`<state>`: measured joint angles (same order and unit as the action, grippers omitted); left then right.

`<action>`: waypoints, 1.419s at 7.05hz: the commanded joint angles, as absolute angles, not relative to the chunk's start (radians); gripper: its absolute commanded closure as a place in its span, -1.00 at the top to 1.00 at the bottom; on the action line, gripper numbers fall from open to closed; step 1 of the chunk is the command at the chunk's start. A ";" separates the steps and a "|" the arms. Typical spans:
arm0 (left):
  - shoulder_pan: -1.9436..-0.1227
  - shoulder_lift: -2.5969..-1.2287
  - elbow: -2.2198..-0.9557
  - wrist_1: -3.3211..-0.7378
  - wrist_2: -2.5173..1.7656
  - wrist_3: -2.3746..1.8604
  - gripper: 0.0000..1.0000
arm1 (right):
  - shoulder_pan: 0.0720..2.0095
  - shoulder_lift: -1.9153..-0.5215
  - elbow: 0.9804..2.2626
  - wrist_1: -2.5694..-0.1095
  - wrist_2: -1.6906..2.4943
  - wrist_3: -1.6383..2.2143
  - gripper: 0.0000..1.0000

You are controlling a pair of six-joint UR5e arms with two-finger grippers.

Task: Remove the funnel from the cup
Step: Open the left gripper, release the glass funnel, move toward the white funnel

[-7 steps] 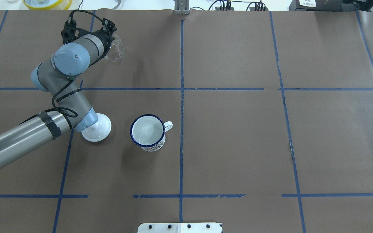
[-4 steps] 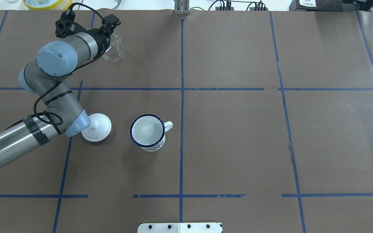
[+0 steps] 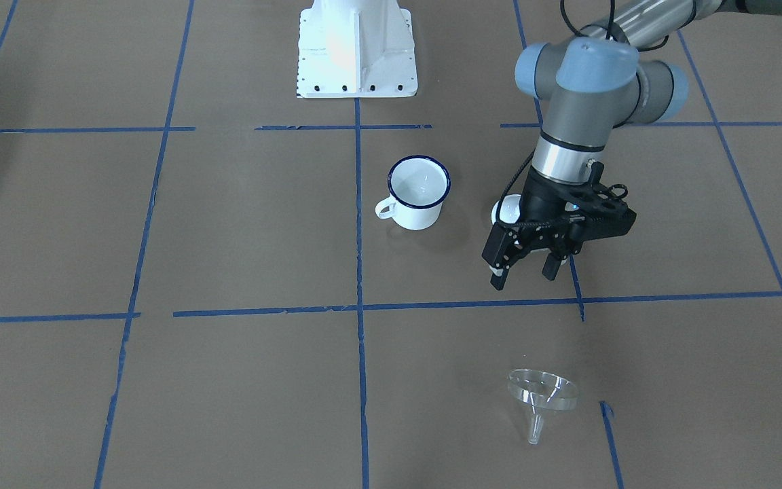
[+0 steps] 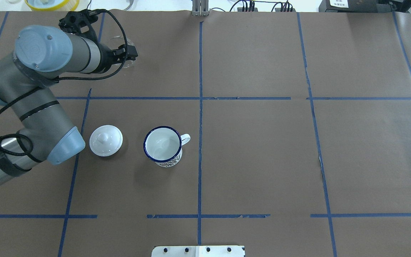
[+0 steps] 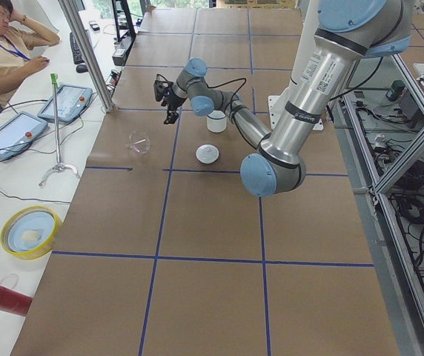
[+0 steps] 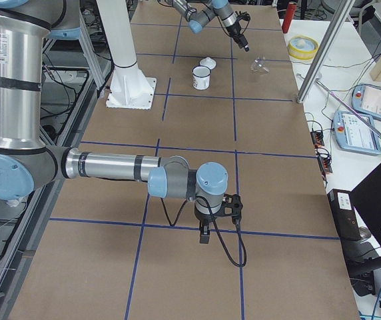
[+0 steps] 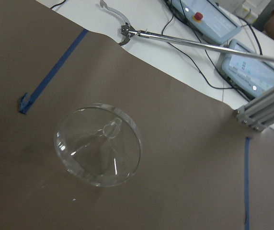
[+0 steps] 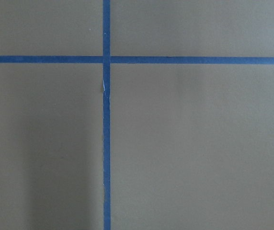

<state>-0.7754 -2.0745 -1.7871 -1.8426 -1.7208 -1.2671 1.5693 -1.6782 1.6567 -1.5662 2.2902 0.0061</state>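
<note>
The left pincer (image 3: 524,278) hung over the left part of the counter (image 4: 262,160), toward the far edge. Its jaws were apart and held nothing. The wrist sloped down toward the far-left corner.

Just beyond it, near that far-left corner, lay the funnel (image 3: 543,392). It was out of the cup and rested on the bare counter, tipped on its side. The wide clear cone opened back toward the robot and the short spout pointed at the far edge. Nothing touched it. A short stub of blue tape (image 3: 606,409) lay beside it.

Nearer the robot, and still left of the centre line, a white domed lid (image 4: 106,140) sat with its knob up. To its right stood the cup (image 4: 162,145), upright, apart from the lid and just left of the centre line. It was white inside with a dark blue rim, and its loop handle pointed right. It was well apart from the funnel.

Near the counter's right end, the right pincer (image 6: 207,235) pointed down, well above the blue tape lines. Its jaws were apart.
</note>
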 commanded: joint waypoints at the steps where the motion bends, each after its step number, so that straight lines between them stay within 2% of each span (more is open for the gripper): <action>1: -0.782 -2.062 -1.891 -1.698 -1.836 -1.111 1.00 | 1.569 -1.678 1.657 -1.566 2.290 0.006 1.00; 4: -0.767 -1.892 -2.006 -1.652 -1.882 -1.097 1.00 | 1.569 -1.678 1.657 -1.566 2.290 0.006 1.00; 5: -0.746 -1.885 -1.994 -1.651 -1.887 -1.098 1.00 | 1.569 -1.678 1.657 -1.566 2.290 0.006 1.00; 8: -0.694 -1.890 -1.821 -1.788 -1.885 -1.101 1.00 | 1.569 -1.678 1.657 -1.566 2.290 0.006 1.00; 10: -0.655 -1.890 -1.783 -1.818 -1.887 -1.100 1.00 | 1.569 -1.678 1.657 -1.566 2.290 0.006 1.00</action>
